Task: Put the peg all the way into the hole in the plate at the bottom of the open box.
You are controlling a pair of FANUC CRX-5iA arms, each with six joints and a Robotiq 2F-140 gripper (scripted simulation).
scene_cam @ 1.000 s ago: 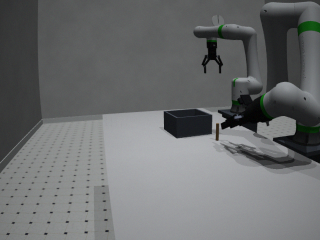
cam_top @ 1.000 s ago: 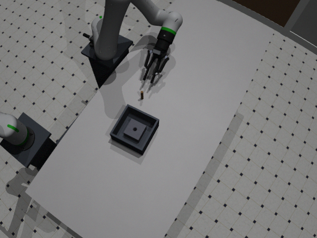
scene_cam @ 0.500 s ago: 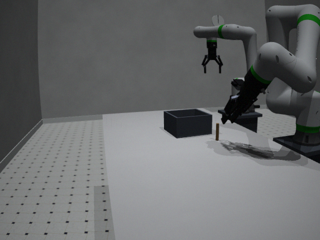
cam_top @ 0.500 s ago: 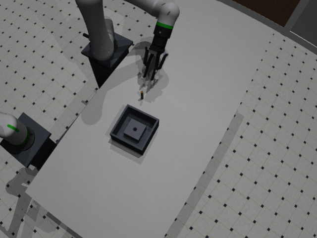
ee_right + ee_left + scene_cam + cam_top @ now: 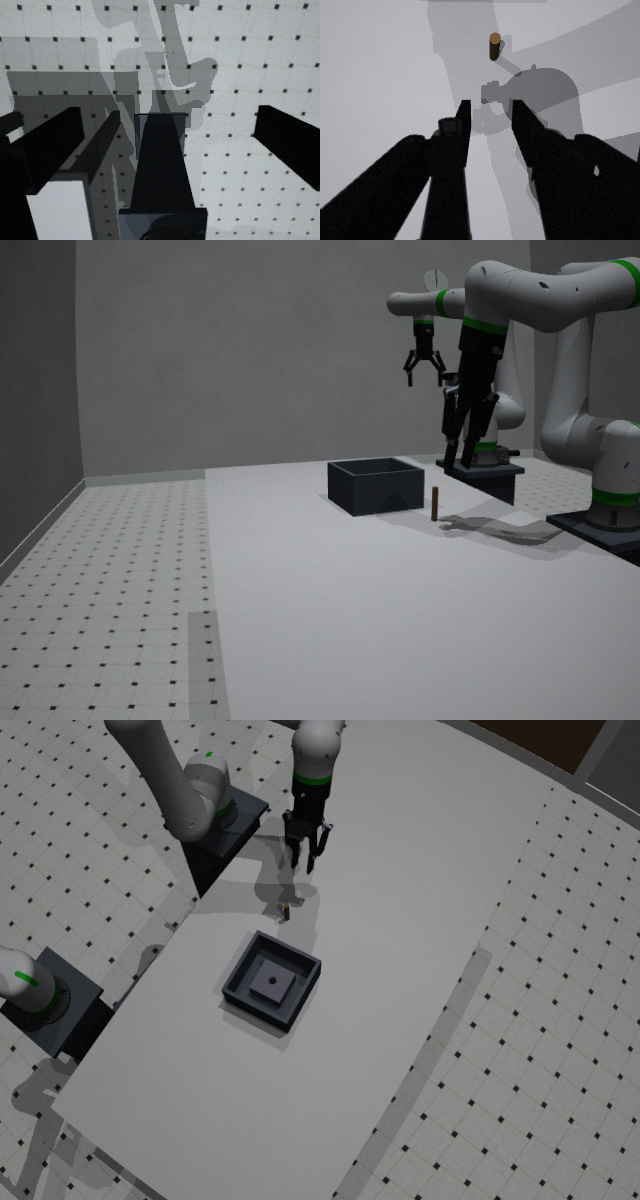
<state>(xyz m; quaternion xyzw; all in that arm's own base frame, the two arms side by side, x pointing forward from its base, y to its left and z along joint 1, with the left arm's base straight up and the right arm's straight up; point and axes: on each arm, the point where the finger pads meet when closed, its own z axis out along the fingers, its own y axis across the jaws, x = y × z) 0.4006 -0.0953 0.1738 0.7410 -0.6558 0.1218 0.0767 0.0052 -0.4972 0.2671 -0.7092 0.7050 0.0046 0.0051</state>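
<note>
Above and beside the upright peg (image 5: 286, 912) (image 5: 434, 504) (image 5: 494, 47), left pincer (image 5: 301, 869) (image 5: 458, 466) (image 5: 491, 102) pointing down, slightly tilted, fingertips narrowly apart

left gripper (image 5: 302, 868) (image 5: 458, 466) (image 5: 491, 102) | height: raised | tilt: swung from slanted to nearly upright
</note>
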